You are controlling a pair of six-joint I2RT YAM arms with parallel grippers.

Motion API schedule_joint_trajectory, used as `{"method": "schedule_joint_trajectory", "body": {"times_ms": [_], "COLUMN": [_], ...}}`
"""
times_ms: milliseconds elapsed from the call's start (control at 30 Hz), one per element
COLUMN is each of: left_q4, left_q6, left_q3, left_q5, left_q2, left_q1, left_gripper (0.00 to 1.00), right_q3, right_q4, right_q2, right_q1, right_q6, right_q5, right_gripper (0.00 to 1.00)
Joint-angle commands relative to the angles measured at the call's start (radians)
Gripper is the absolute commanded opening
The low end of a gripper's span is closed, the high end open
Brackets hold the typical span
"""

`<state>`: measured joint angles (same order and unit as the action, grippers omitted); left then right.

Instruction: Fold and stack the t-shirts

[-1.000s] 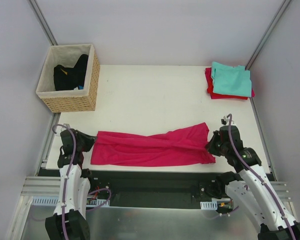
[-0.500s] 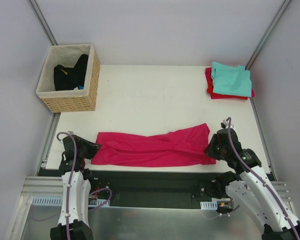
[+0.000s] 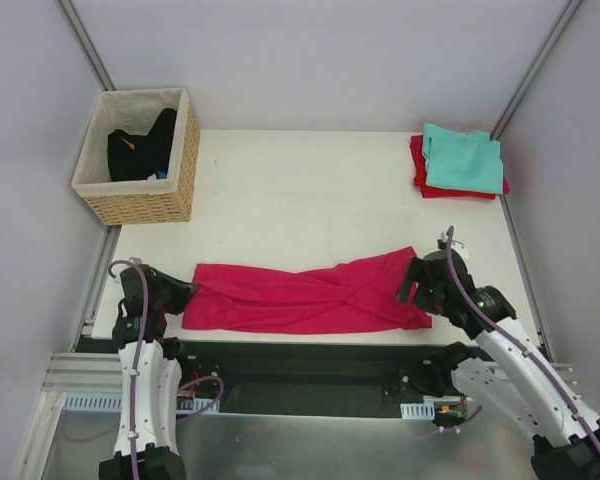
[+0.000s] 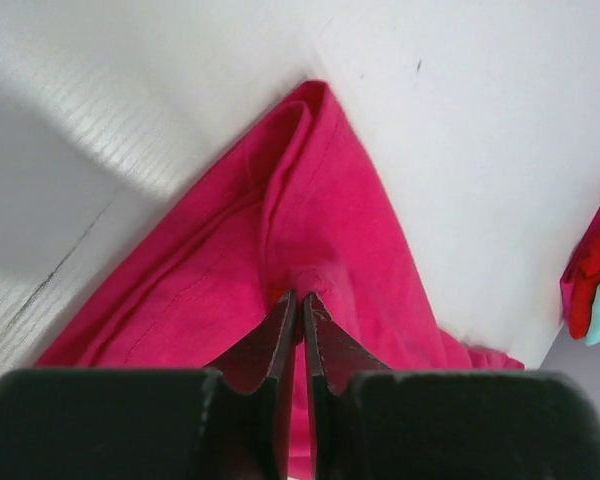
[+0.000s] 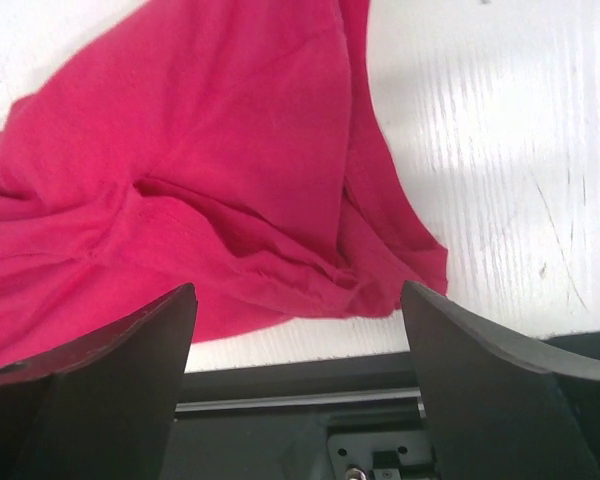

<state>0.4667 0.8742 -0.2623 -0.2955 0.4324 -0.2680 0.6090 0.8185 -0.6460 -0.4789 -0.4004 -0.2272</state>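
Note:
A magenta t-shirt point(image 3: 300, 298) lies in a long crumpled band along the table's near edge. At its left end my left gripper point(image 3: 185, 293) is shut, and the left wrist view shows its tips point(image 4: 300, 297) pinching a fold of the pink cloth point(image 4: 310, 190). Over the shirt's right end my right gripper point(image 3: 412, 285) stands wide open; in the right wrist view the cloth point(image 5: 180, 150) lies loose below the gripper point(image 5: 298, 290), untouched. At the far right corner a folded teal t-shirt point(image 3: 465, 160) rests on a folded red one point(image 3: 422, 178).
A wicker basket point(image 3: 145, 205) holding dark clothes point(image 3: 140, 150) stands at the far left corner. The table's near edge and a black gap point(image 5: 280, 430) run just below the shirt. Grey walls with metal posts close in both sides.
My right gripper has opened and let go of the shirt's right end, which now lies on the table. The left gripper has kept its hold and barely shifted.

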Motion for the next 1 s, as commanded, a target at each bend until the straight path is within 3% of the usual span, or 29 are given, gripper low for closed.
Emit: {"method": "schedule_joint_trajectory", "body": {"times_ms": [0,33,67,133,167,267,433,633,833,967], "left_q4": [0.055,0.050,0.040,0.007,-0.005,-0.028,-0.069,-0.256,-0.518,-0.621], "left_q6": [0.028,0.025,0.004,-0.030,-0.062,-0.087,-0.078,-0.024,0.026,0.043], "left_q3": [-0.118,-0.141,-0.193,-0.253,-0.309,-0.389,-0.384,-0.218,-0.108,-0.091], "left_q5": [0.048,0.039,0.026,-0.036,-0.068,-0.161,-0.153,-0.218,-0.241,-0.280], "left_q2": [0.017,0.026,0.051,0.098,0.162,0.290,0.299,0.348,0.494,0.537], "left_q1": [0.001,0.001,0.001,0.003,0.003,0.001,0.003,0.036,0.195,0.231], "left_gripper": [0.06,0.08,0.31,0.49,0.68,0.78,0.82,0.82,0.81,0.81], "right_q3": [0.067,0.075,0.090,0.098,0.109,0.130,0.182,0.215,0.222,0.218], "right_q4": [-0.129,-0.151,-0.200,-0.254,-0.300,-0.376,-0.420,-0.441,-0.464,-0.472], "right_q2": [-0.110,-0.139,-0.165,-0.253,-0.286,-0.398,-0.529,-0.583,-0.633,-0.656], "right_q1": [-0.007,-0.007,-0.009,-0.007,-0.007,-0.007,-0.007,-0.007,-0.007,-0.009], "right_q6": [0.031,0.044,0.054,0.064,0.074,0.074,0.074,0.081,0.089,0.089], "right_q5": [-0.037,-0.031,-0.011,0.006,0.024,0.051,0.089,0.078,0.081,0.081], "right_gripper": [0.87,0.87,0.87,0.87,0.87,0.87,0.87,0.87,0.87,0.87]}}
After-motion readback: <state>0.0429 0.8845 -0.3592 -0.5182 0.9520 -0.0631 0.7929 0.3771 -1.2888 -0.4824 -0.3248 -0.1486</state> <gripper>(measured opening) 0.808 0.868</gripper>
